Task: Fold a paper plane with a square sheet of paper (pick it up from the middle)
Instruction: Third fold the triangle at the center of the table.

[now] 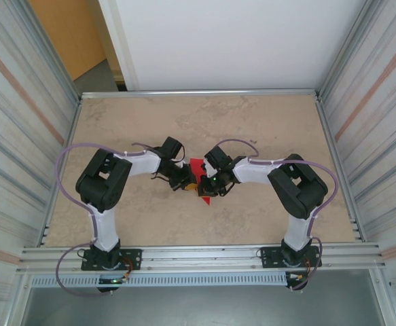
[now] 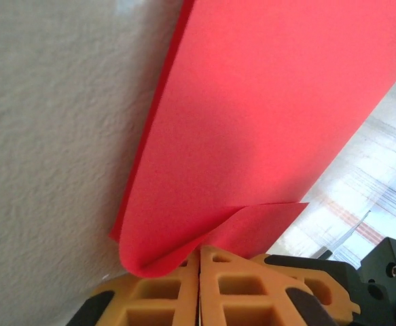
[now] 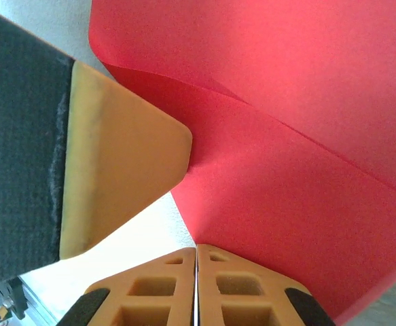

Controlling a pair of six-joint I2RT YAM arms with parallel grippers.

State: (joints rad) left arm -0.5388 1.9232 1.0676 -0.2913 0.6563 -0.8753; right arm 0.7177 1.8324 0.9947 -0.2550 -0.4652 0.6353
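Over the mottled beige table (image 1: pixel 116 122), the left gripper (image 2: pixel 199 261) and right gripper (image 3: pixel 196 252) meet, both claws pinched shut on a partly folded thin bright red paper sheet (image 1: pixel 198 168).

The top external camera hangs high above and behind the arm bases. It looks steeply down over the whole desk (image 1: pixel 265 122), whose near edge lies at the bottom. Each wrist camera sits just behind its own left pincer (image 2: pixel 199 258) or right pincer (image 3: pixel 196 252) and faces out along the fingers. Both are very close to the red sheet (image 1: pixel 197 167) at mid-desk, which all three views share.
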